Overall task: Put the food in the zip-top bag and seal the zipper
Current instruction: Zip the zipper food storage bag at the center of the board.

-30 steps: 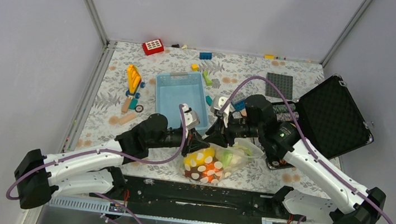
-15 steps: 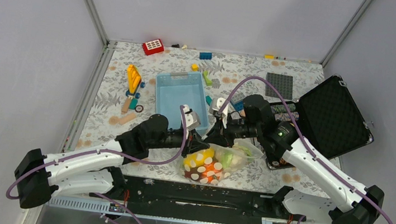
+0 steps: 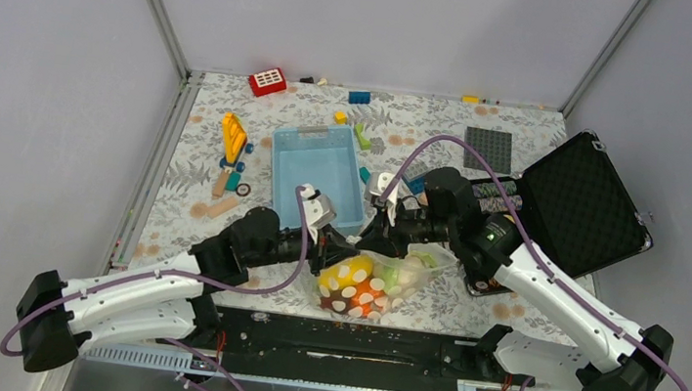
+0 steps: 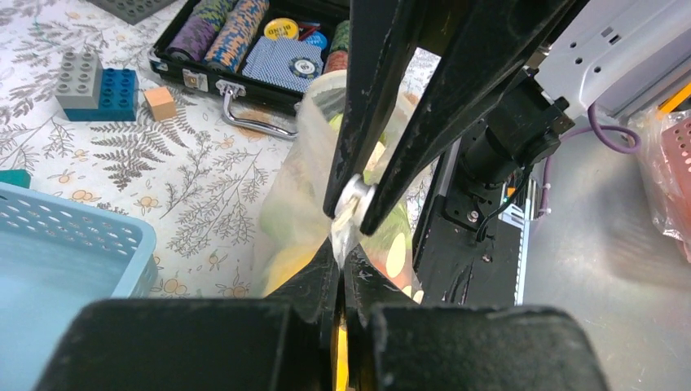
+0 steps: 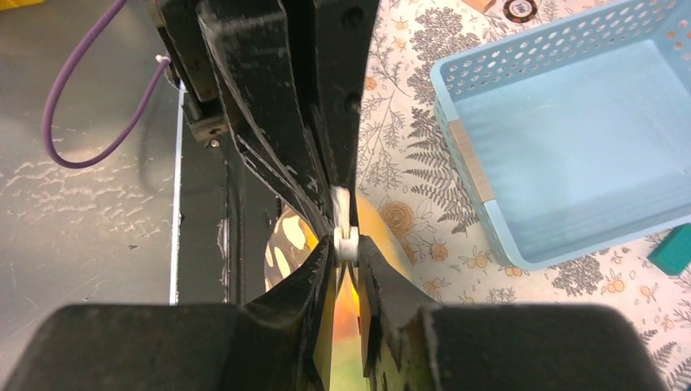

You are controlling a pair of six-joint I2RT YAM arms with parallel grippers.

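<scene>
**Grippers pinched on the bag's mouth**

Left gripper [image 4: 338, 262] and right gripper [image 5: 346, 246] are both clamped on the zipper [image 4: 344, 236], nose to nose. One zip-top bag [image 3: 418, 263] lies at the table's 6 o'clock, at 5 o'clock from the one blue basket [image 3: 316, 167]. Its thin film looks soft, slippery and light, so it is likely best held by the stiffer seal strip. Food [image 3: 345, 276] inside shows yellow, orange and green pieces, but the exact count is hidden.
</scene>
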